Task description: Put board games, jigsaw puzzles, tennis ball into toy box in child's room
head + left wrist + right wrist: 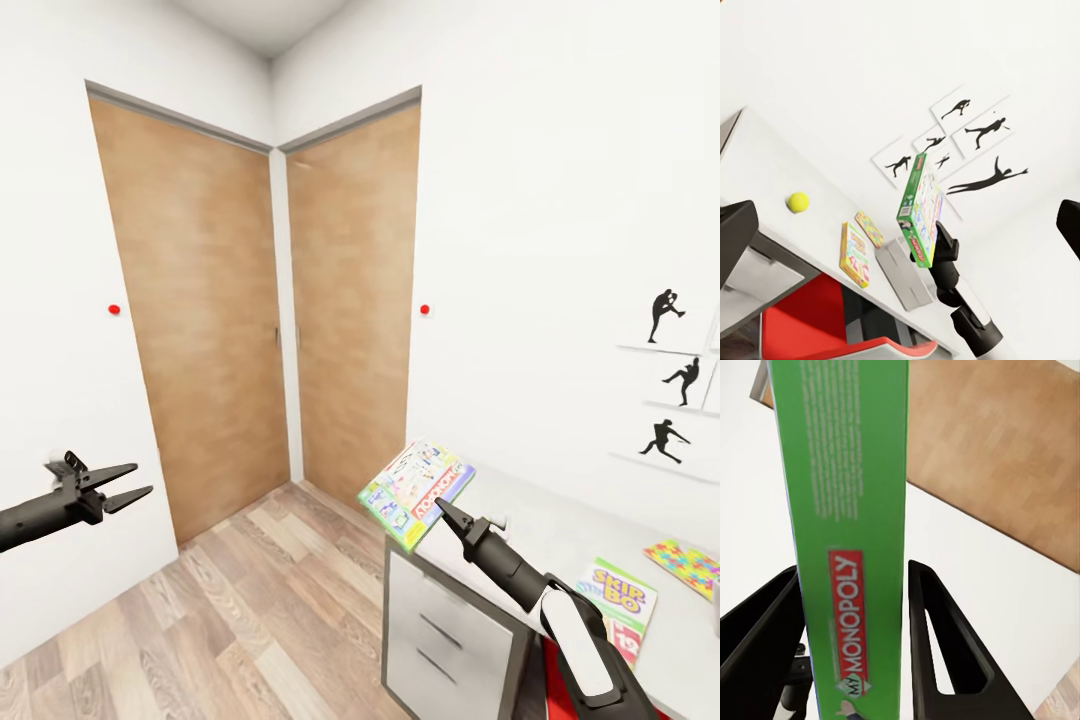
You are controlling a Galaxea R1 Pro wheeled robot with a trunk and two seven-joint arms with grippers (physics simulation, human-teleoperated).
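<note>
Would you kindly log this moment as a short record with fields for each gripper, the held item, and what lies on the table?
right gripper: shut on the Monopoly box, held in the air near the table's corner
left gripper: open, holding nothing
table: white, with drawers
on table: Skip-Bo box, colourful flat puzzle, tennis ball, grey toy box
background: two wooden doors

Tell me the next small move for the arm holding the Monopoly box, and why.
Probably carry it right, farther over the table. The right pincer grips the Monopoly box at the table's edge, partly over floor, and the toy box is on the table.
</note>
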